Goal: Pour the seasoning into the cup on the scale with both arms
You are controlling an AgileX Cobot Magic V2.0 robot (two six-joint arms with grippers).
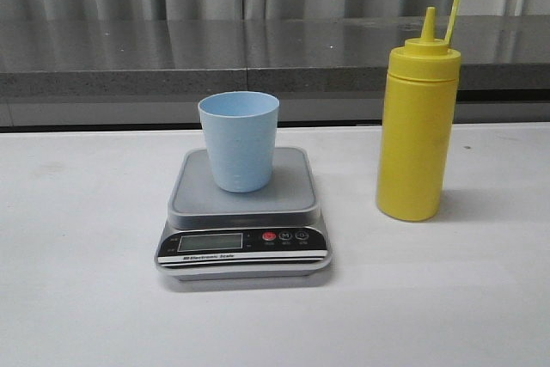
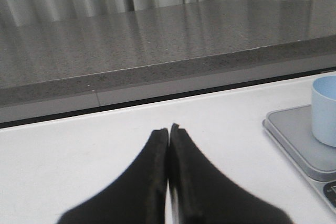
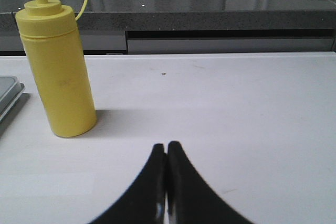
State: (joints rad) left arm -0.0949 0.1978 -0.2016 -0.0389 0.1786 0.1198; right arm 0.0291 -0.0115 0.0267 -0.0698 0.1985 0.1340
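Seasoning bottle (image 1: pixel 417 131) upright on white table (image 1: pixel 77 298), grey counter (image 1: pixel 129 58) behind, both pincers (image 2: pixel 168 129) (image 3: pixel 166 145) closed, empty.

My left gripper (image 2: pixel 168 132), fingers pressed together, hangs over the white table (image 2: pixel 79 150). Off to one side, the pale blue cup (image 2: pixel 325 109) stands on the scale (image 2: pixel 296 140).

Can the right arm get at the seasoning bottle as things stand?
Probably yes. The seasoning bottle stands upright on the table with nothing between it and the right gripper. That gripper is shut, so it must open first.
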